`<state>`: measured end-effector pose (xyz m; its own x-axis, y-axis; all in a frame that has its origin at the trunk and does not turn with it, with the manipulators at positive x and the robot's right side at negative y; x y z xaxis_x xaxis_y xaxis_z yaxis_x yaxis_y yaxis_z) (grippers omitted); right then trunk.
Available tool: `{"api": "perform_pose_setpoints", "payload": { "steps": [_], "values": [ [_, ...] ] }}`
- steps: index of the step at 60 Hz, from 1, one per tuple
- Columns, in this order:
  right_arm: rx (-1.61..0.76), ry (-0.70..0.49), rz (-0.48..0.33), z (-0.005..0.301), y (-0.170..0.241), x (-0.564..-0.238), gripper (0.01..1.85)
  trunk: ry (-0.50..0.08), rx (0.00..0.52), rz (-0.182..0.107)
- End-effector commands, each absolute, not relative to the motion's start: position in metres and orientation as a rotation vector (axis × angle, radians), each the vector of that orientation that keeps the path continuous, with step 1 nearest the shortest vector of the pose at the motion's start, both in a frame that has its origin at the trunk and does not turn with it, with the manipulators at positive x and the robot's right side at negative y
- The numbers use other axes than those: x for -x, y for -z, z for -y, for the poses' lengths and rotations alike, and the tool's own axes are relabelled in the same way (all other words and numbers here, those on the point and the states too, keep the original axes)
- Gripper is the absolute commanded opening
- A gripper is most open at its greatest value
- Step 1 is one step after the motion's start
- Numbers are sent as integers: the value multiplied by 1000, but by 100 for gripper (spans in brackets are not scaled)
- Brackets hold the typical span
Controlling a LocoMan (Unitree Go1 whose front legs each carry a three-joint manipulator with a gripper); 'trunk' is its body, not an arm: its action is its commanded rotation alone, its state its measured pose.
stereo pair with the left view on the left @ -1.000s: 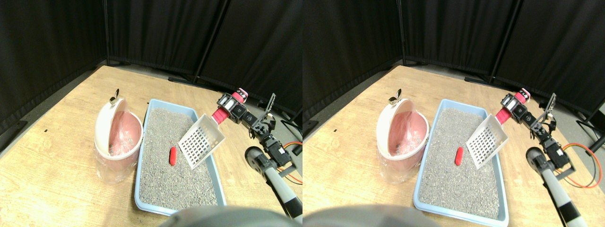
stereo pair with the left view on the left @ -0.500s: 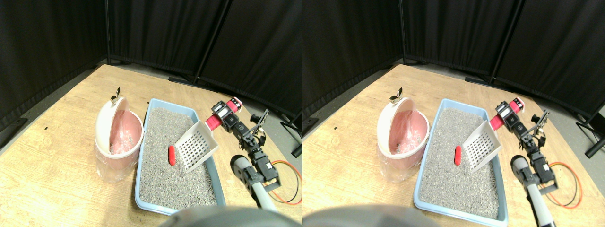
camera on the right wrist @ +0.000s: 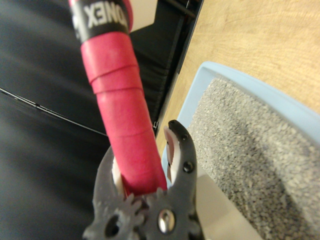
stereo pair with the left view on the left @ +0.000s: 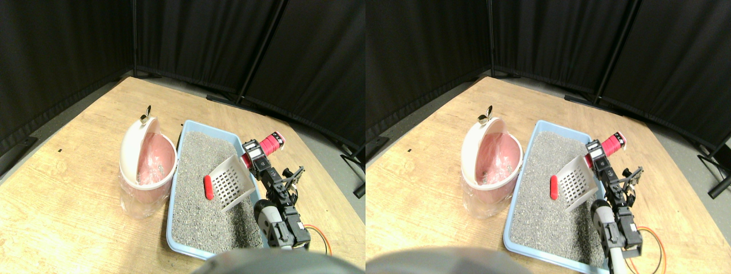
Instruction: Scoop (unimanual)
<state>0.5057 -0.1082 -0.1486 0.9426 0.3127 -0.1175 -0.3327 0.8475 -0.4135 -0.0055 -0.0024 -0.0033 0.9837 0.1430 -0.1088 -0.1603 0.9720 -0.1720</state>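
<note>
A blue tray (stereo pair with the left view on the left: 175, 171) full of grey litter (stereo pair with the left view on the left: 200, 211) sits on the wooden floor (stereo pair with the left view on the left: 63, 188). Just beside it stands a pink bin (stereo pair with the left view on the left: 145, 165) with its white lid (stereo pair with the left view on the left: 131, 145) tipped up. The bin sits in a clear bag. Black curtains (stereo pair with the left view on the left: 68, 40) hang all around the back.

A small red thing (stereo pair with the left view on the left: 208, 187) lies on the litter near the middle of the tray. Nothing lies between it and my scoop.

My fingers (camera on the right wrist: 145, 165) are pinching the red wrapped handle (camera on the right wrist: 122, 115) of the white scoop (stereo pair with the left view on the left: 228, 182). The handle sits snug between them. The scoop has a grid of holes. Its front edge is down by the litter, right next to the red thing. I cannot tell if they touch.
</note>
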Motion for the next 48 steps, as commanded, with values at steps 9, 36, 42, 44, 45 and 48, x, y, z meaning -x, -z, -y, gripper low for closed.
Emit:
{"api": "perform_pose_setpoints", "payload": {
  "steps": [9, 36, 42, 44, 45, 48],
  "values": [
    [280, -233, -213, 133, 179, -509, 23, -163, 194, -126],
    [-78, -101, -231, 158, 174, -506, 5, -153, 190, -131],
    [-155, -99, -200, 161, 172, -507, 5, -152, 189, -130],
    [-179, -110, -163, 162, 171, -507, 5, -152, 186, -128],
    [-184, -110, -159, 162, 170, -507, 5, -152, 186, -128],
    [-196, -102, -155, 163, 167, -506, 5, -152, 186, -128]
  ]
}}
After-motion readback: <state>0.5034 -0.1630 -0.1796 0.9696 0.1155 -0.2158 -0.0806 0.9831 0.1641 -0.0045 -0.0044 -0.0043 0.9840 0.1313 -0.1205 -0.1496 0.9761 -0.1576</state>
